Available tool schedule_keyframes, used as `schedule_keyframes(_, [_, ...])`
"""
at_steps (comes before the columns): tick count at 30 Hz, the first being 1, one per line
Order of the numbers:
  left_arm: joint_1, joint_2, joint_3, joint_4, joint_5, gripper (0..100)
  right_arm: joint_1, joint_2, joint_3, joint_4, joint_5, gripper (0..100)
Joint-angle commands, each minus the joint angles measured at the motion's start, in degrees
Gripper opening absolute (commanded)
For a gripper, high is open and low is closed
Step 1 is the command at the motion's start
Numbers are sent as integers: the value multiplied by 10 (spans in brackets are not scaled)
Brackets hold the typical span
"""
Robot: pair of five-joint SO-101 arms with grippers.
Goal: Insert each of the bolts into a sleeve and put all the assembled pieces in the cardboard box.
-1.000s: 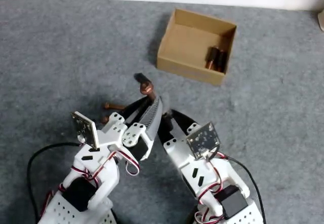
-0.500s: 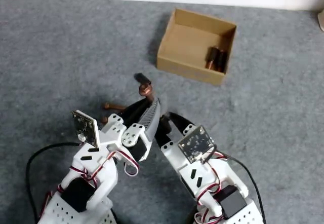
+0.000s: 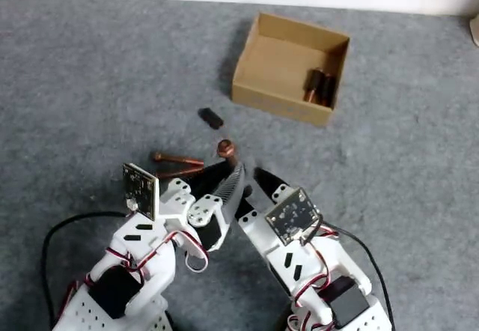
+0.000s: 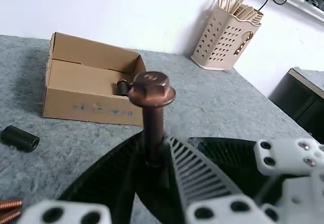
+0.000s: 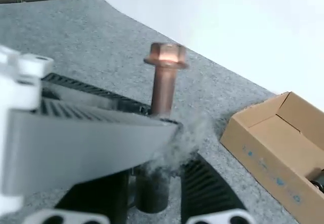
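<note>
We count: bolts x3 outside box – 1 upright bolt (image 3: 225, 149), 2 flat bolts (image 3: 178, 159). Sleeves x2 – loose sleeve (image 3: 211, 117), 2nd sleeve (image 5: 151, 196) under upright bolt. Cardboard box (image 3: 262, 95) x1, approx 2 assembled pieces (image 3: 318, 86) inside. Robot arms (image 3: 142, 271) x2. Slotted holder (image 4: 228, 36) x1.

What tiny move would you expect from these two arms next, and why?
Probably the left gripper, jaws shut on the upright bolt, should open and let go of it: its lower end seems already inside the sleeve in the right gripper, though with most of the shaft bare.
</note>
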Motion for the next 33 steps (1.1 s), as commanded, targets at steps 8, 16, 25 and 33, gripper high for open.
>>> schedule_keyframes(8, [5,0,-32,61,-4,575,-1,-6,-26,0,6,4])
schedule_keyframes(16, [-39,-1,-178,42,0,411,0,-6,-5,16,6,4])
schedule_keyframes(25, [-198,0,-58,95,-45,262,51,-6,-4,17,4,4])
schedule_keyframes(33, [-240,0,-24,55,-190,22,64,-5,20,2,3,4])
